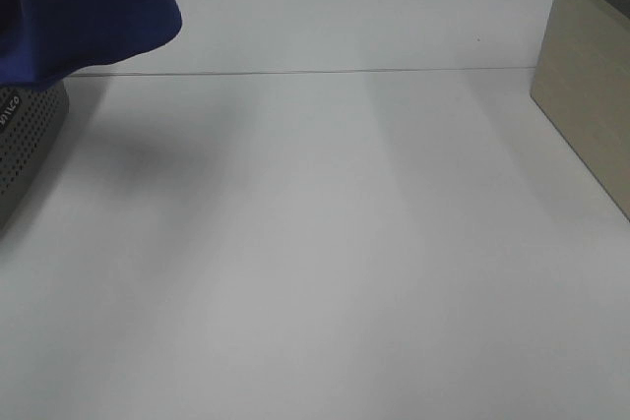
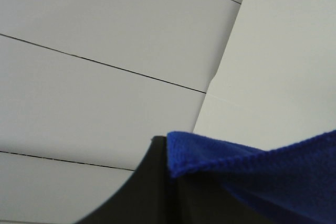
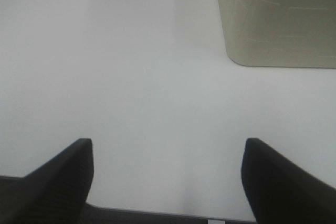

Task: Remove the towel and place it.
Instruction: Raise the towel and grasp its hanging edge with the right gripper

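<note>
At the surface's (image 1: 315, 243) far-left corner, found the plush royal-blue towel (image 1: 79, 7) hanging in smooth folds over a grey perforated casing (image 1: 25, 140). Saw left end effector (image 2: 170, 174) clenched on its stitched hem; right end effector (image 3: 168, 177) released, black fingers (image 3: 58, 177) wide apart. Noted beige round-cornered box (image 1: 591, 76) at right edge, contents hidden.

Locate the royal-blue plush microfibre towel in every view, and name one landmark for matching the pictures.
Exterior high: the royal-blue plush towel hangs in the top left corner, above a grey perforated object.
Left wrist: close to the lens, against the black finger.
Right wrist: not in it.
Landmark: the beige box, also in the right wrist view; the left wrist view lacks it.
</note>
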### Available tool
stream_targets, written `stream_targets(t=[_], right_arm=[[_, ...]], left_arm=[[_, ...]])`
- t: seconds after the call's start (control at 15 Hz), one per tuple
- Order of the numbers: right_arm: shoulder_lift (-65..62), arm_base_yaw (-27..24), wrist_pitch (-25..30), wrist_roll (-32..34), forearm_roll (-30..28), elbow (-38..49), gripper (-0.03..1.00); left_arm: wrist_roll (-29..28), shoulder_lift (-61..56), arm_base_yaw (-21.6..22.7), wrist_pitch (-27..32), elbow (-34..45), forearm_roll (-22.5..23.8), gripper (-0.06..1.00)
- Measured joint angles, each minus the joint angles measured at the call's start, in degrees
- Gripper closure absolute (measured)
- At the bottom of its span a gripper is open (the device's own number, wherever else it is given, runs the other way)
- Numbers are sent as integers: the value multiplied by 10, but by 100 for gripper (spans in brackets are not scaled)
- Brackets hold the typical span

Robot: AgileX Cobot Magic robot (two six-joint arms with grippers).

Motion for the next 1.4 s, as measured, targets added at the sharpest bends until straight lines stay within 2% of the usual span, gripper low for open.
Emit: stream_targets(t=[0.13,0.2,0.33,0.47,0.53,0.67,0.8,0.87,0.93,1.0,1.13,1.27,1.4], right_arm=[[45,0,-31,0,15,-11,26],[84,0,-116,-4,63,-15,26],[152,0,-203,-51,153,-18,26],[236,0,-274,-152,254,-19,26],[255,0,-285,-189,278,-19,26],[355,0,-321,-372,424,-21,26],[446,0,-319,-612,612,-25,26],[545,0,-268,-849,800,-40,26],[563,0,-253,-892,845,-44,26],[607,0,-214,-986,916,-51,26],[690,0,-140,-1093,959,-69,26],[743,13,-106,-1110,965,-88,26],[793,66,-107,-1114,969,-112,26]], left_arm=[[0,0,-28,2,0,0,94],[0,0,-51,2,0,0,94],[1,0,-84,2,0,0,94],[1,0,-120,2,0,0,94],[1,0,-128,2,0,0,94],[1,0,-154,2,0,-1,94],[1,0,-174,2,0,-1,94],[1,0,-191,2,0,-1,94],[1,0,-194,2,0,-1,94],[1,2,-201,2,0,-1,94],[1,14,-214,1,0,-1,94],[1,28,-221,-1,0,-1,94],[1,41,-221,-19,0,-1,94]])
